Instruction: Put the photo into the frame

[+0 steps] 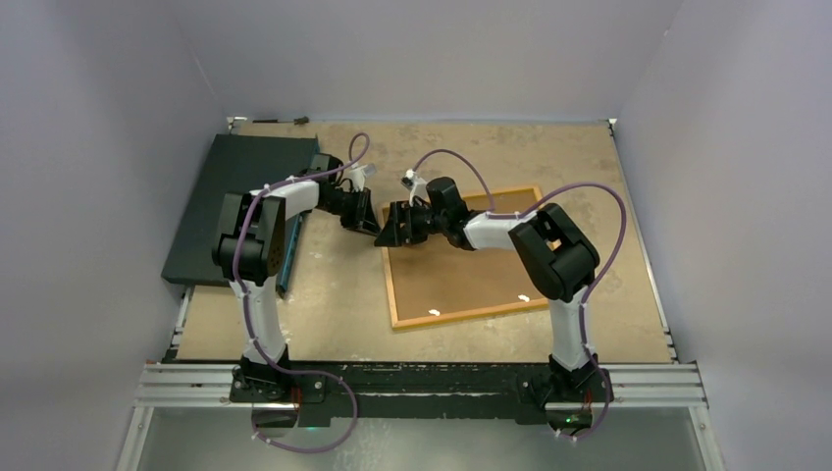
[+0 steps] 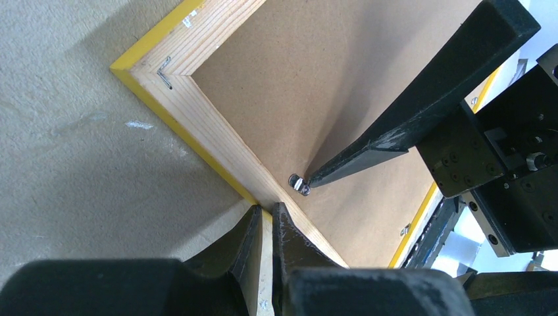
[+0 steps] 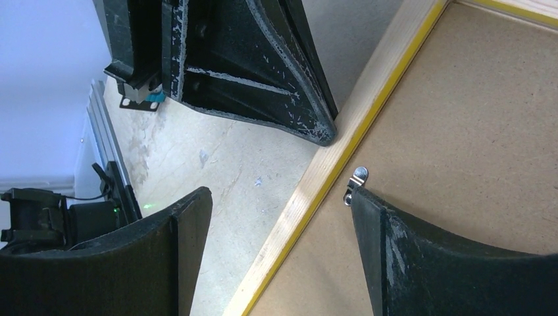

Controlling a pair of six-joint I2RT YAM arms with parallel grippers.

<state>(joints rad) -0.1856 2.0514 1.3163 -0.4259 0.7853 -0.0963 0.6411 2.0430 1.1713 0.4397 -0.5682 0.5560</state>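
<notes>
Laid face down on the table (image 1: 324,294), the frame (image 1: 471,314) is judged light and stiff, best pinched at the rail against which the closed left gripper (image 2: 266,210) is pressed and across which the right gripper (image 3: 279,194) is spread wide, only the right one empty.

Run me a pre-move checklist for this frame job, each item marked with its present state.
1. Yellow-edged wooden picture frame lies flat, back-up: ok.
2. Grip of left fingers on its rail: ok.
3. Right fingers apart, one tip at the small metal clip: ok.
4. Brown backing board removed from the frame: not ok.
5. Photo located: cannot tell, none in view.
</notes>
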